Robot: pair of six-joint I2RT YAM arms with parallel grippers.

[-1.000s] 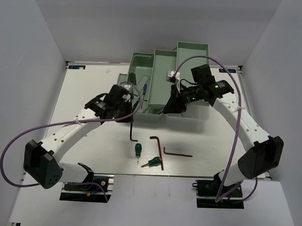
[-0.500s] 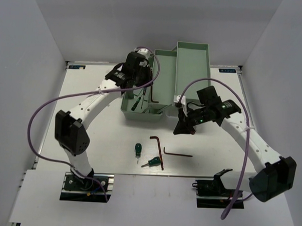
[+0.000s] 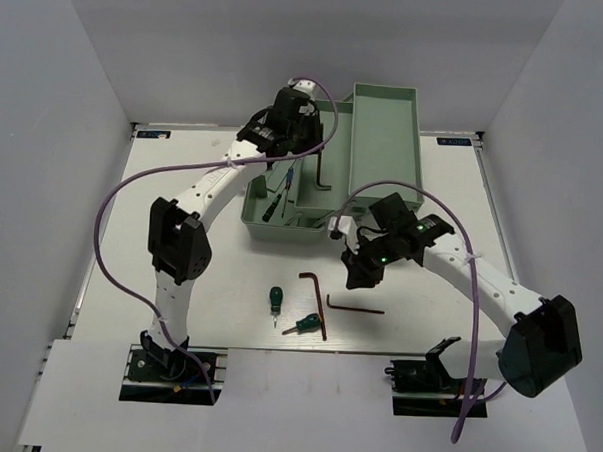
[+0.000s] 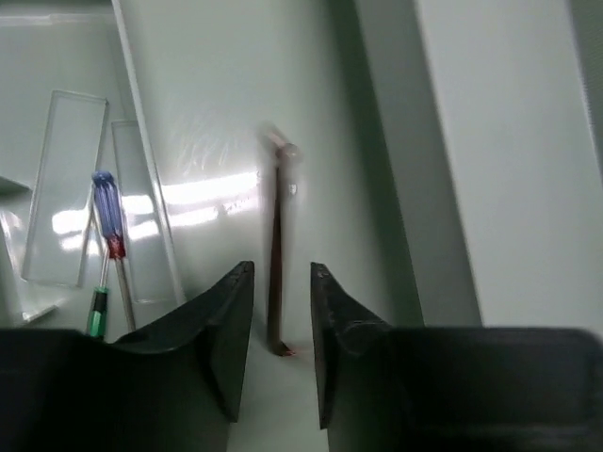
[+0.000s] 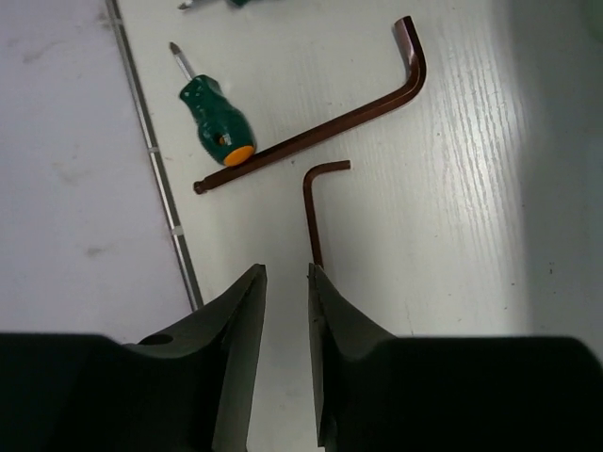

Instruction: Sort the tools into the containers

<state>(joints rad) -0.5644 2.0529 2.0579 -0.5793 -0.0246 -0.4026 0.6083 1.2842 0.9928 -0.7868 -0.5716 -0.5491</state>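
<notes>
A reddish-brown hex key point(image 4: 275, 254) lies on the floor of the toolbox's middle tray point(image 3: 337, 152), in line with the gap of my left gripper point(image 4: 281, 273), which is open and touches nothing. Two thin precision screwdrivers point(image 3: 276, 197), one blue-handled point(image 4: 108, 212), rest in the lower tray point(image 3: 257, 222). My right gripper point(image 5: 286, 273) hovers low over the table, open a little and holding nothing, just short of a small hex key point(image 5: 316, 212). Beyond it lie a larger hex key point(image 5: 320, 132) and a stubby green screwdriver point(image 5: 217, 118). A second green screwdriver point(image 3: 274, 299) lies to the left.
The toolbox's upper tray point(image 3: 386, 130) rises at the back right of the middle tray. The table's near edge strip point(image 5: 165, 188) runs just past the loose tools. White walls enclose the table on three sides.
My left arm swung from the table up over the toolbox with a hex key and let it go in the middle tray. My right arm came down from the toolbox toward the hex keys.
</notes>
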